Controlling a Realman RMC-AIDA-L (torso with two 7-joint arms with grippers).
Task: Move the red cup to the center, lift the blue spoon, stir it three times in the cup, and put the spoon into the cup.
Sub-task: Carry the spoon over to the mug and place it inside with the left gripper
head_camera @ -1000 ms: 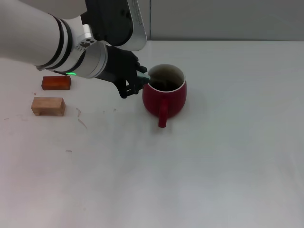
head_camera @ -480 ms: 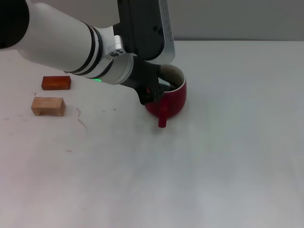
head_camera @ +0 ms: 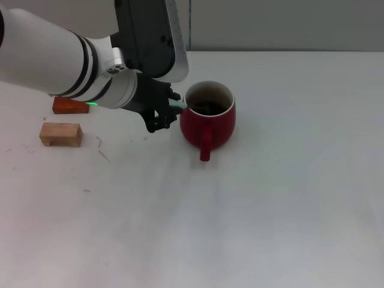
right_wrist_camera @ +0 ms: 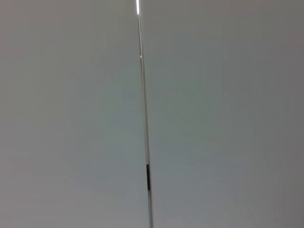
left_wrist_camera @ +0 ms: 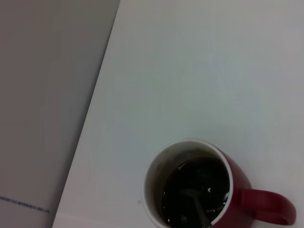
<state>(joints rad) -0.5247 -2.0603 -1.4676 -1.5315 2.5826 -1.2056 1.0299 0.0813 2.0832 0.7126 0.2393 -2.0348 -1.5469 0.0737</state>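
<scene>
The red cup point(head_camera: 210, 123) stands upright on the white table, its handle pointing toward me. My left gripper point(head_camera: 168, 112) is just left of the cup's rim, shut on the pale-blue handle of the blue spoon point(head_camera: 178, 105). The spoon leans over the rim with its metal end down in the dark interior. The left wrist view shows the cup point(left_wrist_camera: 238, 183) from above, with the spoon's grey neck point(left_wrist_camera: 198, 211) inside it. My right gripper is out of view; its wrist view shows only a grey wall.
An orange-red block point(head_camera: 67, 106) lies at the left, partly behind my left arm, with a tan wooden block point(head_camera: 60, 134) just in front of it. The white table point(head_camera: 288, 198) stretches bare to the right and front of the cup.
My left arm swung right over the cup's near rim half a second ago and has now swung back to the cup's left, carrying the spoon's handle. The cup has not moved.
</scene>
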